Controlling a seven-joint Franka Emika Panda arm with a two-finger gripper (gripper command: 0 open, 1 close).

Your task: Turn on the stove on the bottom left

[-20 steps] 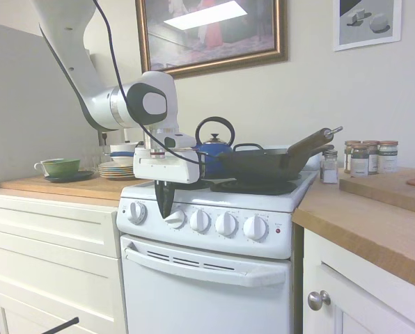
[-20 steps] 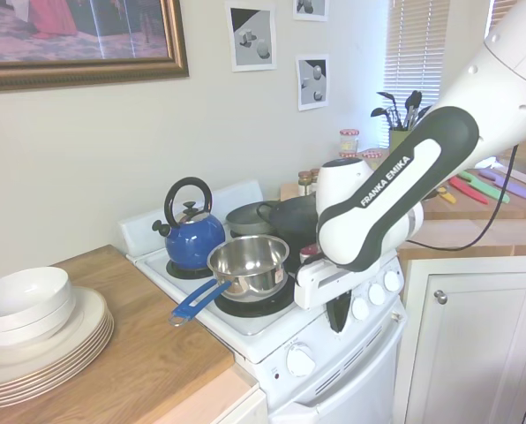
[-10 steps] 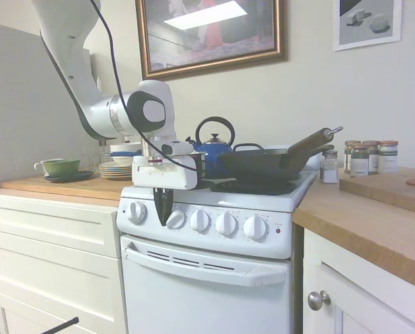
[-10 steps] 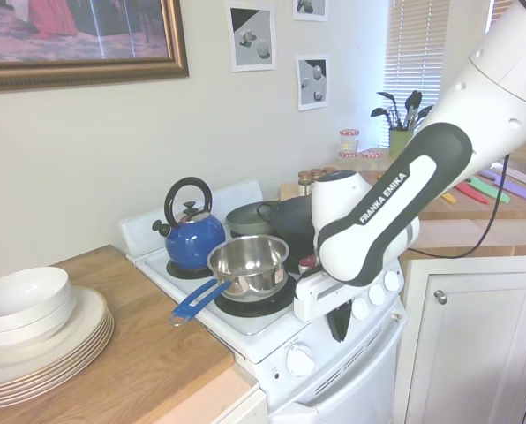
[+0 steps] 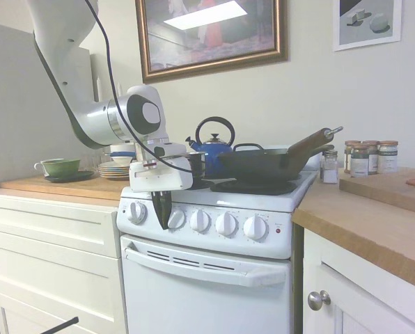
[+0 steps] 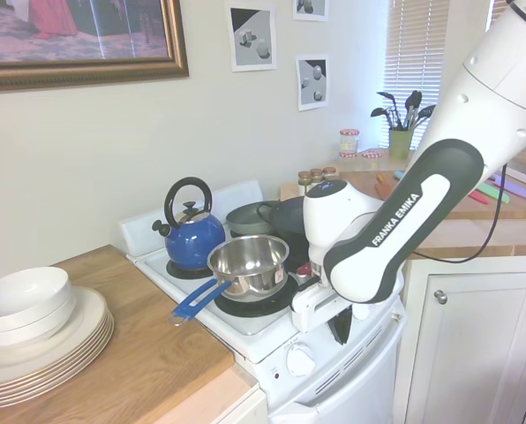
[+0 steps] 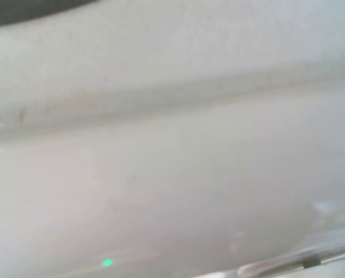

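The white stove [image 5: 207,278] fills the middle of the first exterior view, with five round knobs along its front panel and a small red light [image 5: 278,230] at the right end. My gripper [image 5: 162,212] hangs in front of the panel with its dark fingers pointing down and shut, empty. Its tips sit between the leftmost knob [image 5: 136,212] and the second knob [image 5: 176,219], touching neither as far as I can see. In the second exterior view the gripper [image 6: 340,329] is just right of the leftmost knob [image 6: 299,359]. The wrist view shows only a blurred white stove surface [image 7: 172,174].
On the burners stand a blue kettle [image 5: 213,147], a black wok [image 5: 263,165] and a steel saucepan with a blue handle [image 6: 248,263]. Stacked plates [image 6: 42,340] lie on the wooden counter left of the stove. Spice jars [image 5: 367,157] stand on the right. White drawers [image 5: 51,264] are beside the range.
The gripper has moved down a little in front of the knob panel, staying near the gap beside the leftmost knob. Its fingers stayed shut.
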